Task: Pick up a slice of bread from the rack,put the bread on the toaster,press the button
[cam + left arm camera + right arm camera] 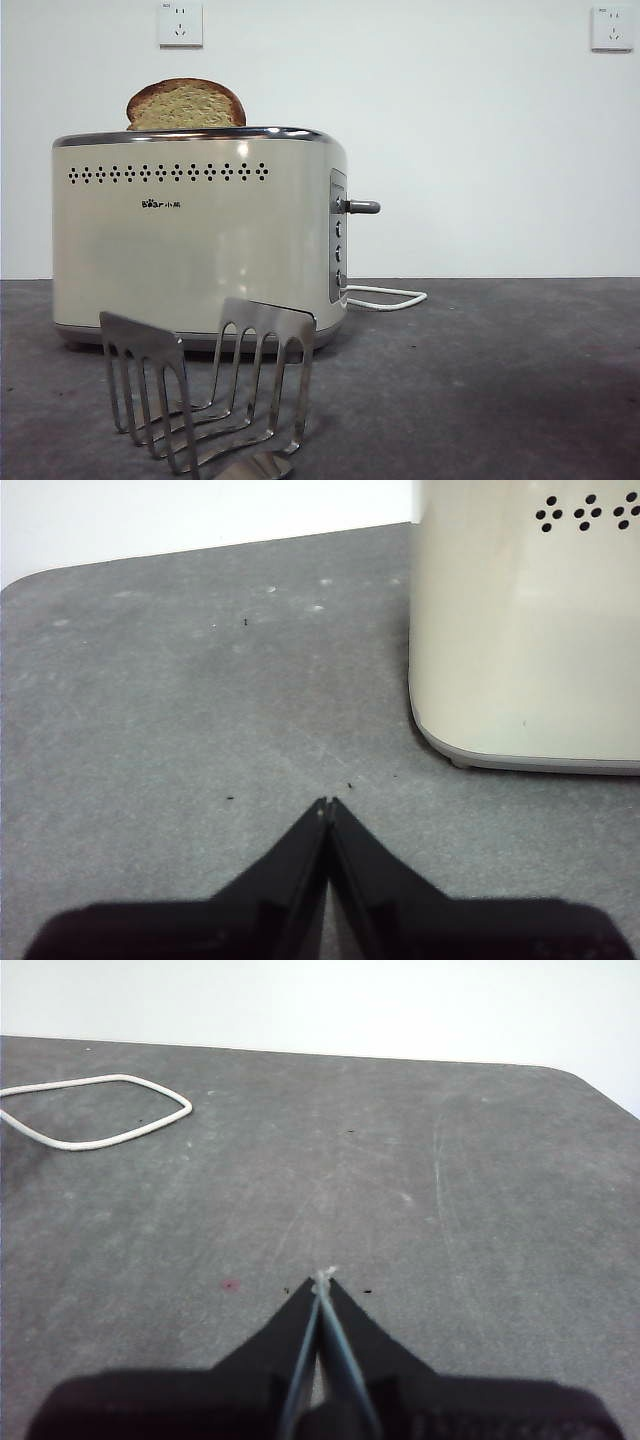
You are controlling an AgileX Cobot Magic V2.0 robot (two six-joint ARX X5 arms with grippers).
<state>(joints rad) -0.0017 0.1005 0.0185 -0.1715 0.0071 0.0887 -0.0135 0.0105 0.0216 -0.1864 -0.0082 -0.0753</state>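
Slice of bread (185,105) in toaster (200,235) slot.

Glossy cream toaster (200,240), shiny steel rack (215,385), matt grey table (500,380)

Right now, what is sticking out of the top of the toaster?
The slice of bread stands in the toaster; only its rounded brown-crusted top shows above the chrome rim. Its lower part and the slot are hidden by the toaster body.
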